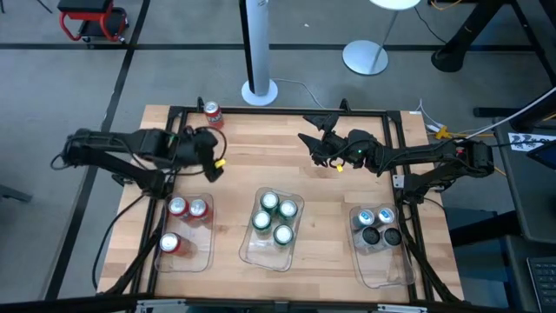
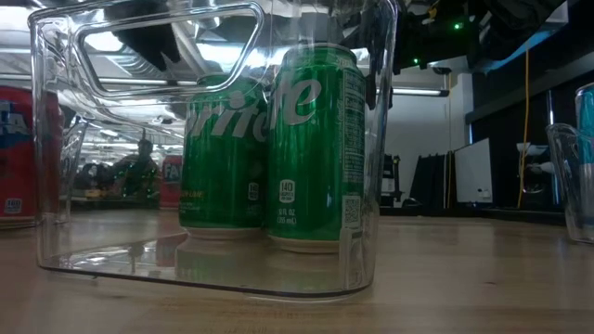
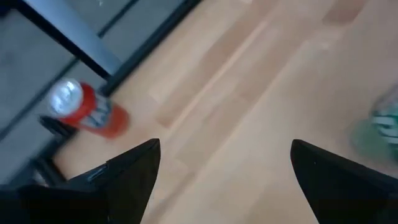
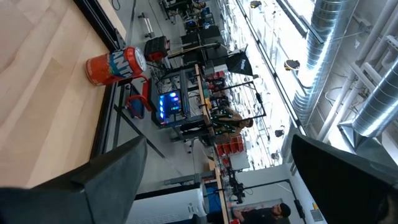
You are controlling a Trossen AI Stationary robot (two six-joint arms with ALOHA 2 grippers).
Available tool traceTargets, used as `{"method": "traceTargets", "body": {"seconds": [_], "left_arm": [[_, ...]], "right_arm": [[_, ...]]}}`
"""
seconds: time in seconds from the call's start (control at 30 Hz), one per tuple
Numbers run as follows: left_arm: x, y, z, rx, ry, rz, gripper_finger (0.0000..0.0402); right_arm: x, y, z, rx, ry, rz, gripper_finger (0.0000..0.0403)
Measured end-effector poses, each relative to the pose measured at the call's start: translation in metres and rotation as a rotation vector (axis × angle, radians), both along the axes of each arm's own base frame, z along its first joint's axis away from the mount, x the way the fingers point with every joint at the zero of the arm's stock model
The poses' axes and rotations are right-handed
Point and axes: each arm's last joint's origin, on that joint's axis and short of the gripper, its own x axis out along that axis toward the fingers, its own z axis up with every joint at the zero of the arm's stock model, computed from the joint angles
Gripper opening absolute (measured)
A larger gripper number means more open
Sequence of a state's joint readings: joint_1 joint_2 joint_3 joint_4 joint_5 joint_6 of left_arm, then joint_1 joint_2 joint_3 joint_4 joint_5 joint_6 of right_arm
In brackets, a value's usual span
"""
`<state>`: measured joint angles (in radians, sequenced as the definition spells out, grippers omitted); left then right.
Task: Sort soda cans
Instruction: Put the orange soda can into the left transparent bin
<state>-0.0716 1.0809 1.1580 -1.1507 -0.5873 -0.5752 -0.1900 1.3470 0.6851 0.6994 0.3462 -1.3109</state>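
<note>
From above, three clear trays sit along the table's [image 1: 287,156] near edge: three red cans [image 1: 178,207] left, four green cans [image 1: 269,203] middle, four silver-blue or dark cans [image 1: 366,217] right; one red can [image 1: 212,113] stands at the far edge. At table height, green Sprite cans [image 2: 316,148] fill the tray [image 2: 56,186]. Left gripper [image 3: 224,174] and right gripper [image 4: 214,180] are spread, empty.

4 red cans [image 1: 212,114], 4 green [image 1: 269,203], 4 silver/dark [image 1: 366,217], 3 trays [image 1: 261,257]
</note>
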Motion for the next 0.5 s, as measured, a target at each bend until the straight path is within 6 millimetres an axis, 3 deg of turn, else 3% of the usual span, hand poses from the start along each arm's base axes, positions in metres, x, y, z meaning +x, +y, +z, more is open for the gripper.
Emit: {"method": "traceTargets", "body": {"seconds": [0.23, 0.5], "left_arm": [[0.014, 0.034, 0.005, -0.002, -0.033, -0.085, 0.0347], [0.017, 0.094, -0.009, -0.036, 0.062, 0.032, 0.0348]], "right_arm": [[0.0, 0.0, 0.0, -0.001, 0.0, 0.0, 0.0399], [0.0, 0.0, -0.001, 0.0, 0.015, 0.0, 0.0399]]}}
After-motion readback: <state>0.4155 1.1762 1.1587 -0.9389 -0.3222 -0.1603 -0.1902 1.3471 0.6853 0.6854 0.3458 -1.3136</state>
